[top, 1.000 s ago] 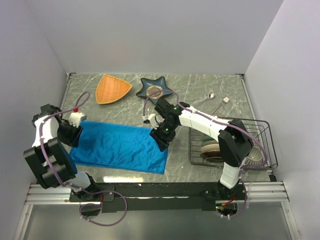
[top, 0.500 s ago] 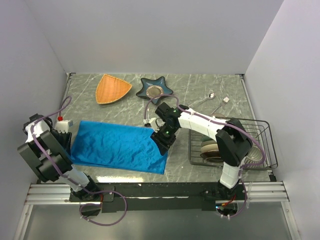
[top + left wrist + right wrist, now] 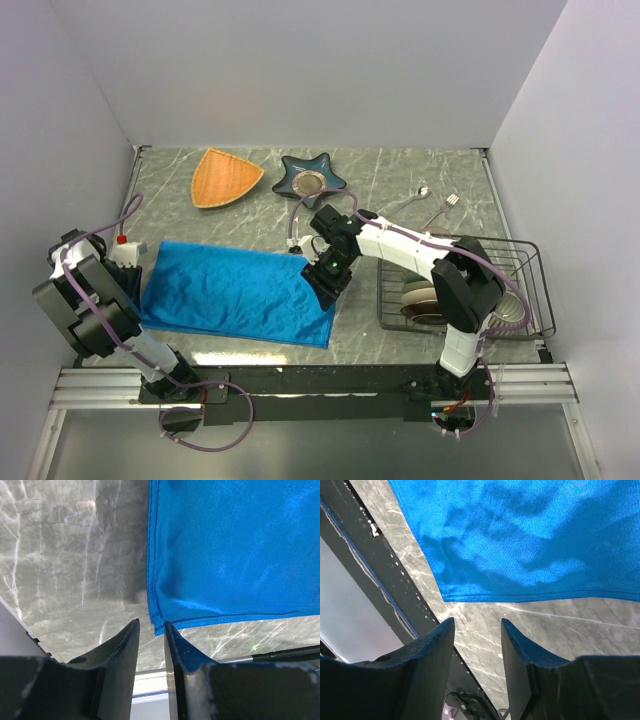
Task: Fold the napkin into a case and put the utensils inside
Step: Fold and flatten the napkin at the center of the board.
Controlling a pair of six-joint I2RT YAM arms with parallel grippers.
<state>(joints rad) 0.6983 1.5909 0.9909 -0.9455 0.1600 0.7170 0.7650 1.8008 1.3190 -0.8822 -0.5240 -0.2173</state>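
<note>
napkin [image 3: 235, 295] spread flat, two pincers parted at its ends

one bright blue cloth with a faint sheen lies on the grey marbled bench [image 3: 400, 170], left of centre and toward the near edge. it is a long rectangle set slightly askew, with soft ripples across it. the left wrist view shows a stitched hem running along its edge and down to a corner.

left pincer [image 3: 151, 625]: its dark fingers stand a narrow slit apart and nothing is clamped between them. the napkin's corner lies right at the mouth of the slit, and i cannot tell whether the tips touch the cloth. from above this pincer is mostly hidden behind its own arm.

right pincer [image 3: 477, 622]: it is open wider, with bare bench showing between its two fingers. the napkin's edge and a corner lie just beyond the tips. from above it sits at the cloth's right end. it is held clear of the bench.

two utensils lie on the far right of the bench, well apart from the napkin: a small silver spoon [image 3: 415, 195] and a fork [image 3: 445, 205], both thin-handled and too small for detail.

two dishes sit at the far side: an orange triangular one [image 3: 226, 177] with a ribbed look, and a dark star-shaped one [image 3: 310, 178] with a round pale centre. one black wire rack [image 3: 520, 290] stands near right. crockery is stacked in it, partly covered by the right arm, so the pieces cannot be counted.
</note>
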